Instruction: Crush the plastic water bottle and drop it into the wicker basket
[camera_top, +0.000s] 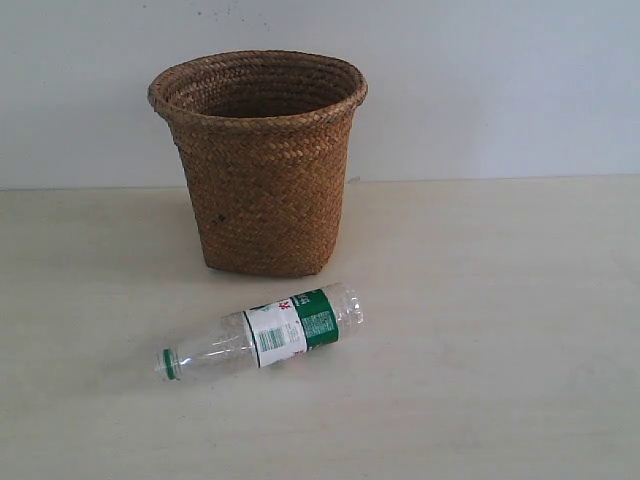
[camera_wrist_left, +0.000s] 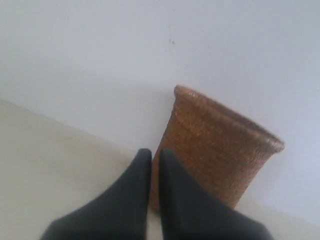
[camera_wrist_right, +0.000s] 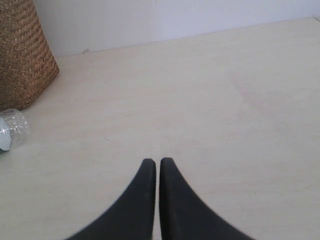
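The plastic water bottle (camera_top: 262, 334) lies on its side on the table, green cap toward the left, uncrushed, just in front of the wicker basket (camera_top: 262, 165). The basket stands upright against the back wall. Neither gripper shows in the exterior view. In the left wrist view my left gripper (camera_wrist_left: 155, 152) is shut with nothing in it, and the basket (camera_wrist_left: 220, 150) stands beyond its tips. In the right wrist view my right gripper (camera_wrist_right: 157, 162) is shut and holds nothing, over bare table; the bottle's clear base end (camera_wrist_right: 11, 131) and the basket's side (camera_wrist_right: 22, 55) sit at that picture's edge.
The pale wooden table (camera_top: 500, 330) stretches wide on both sides of the bottle. A white wall (camera_top: 500, 80) closes off the back, right behind the basket.
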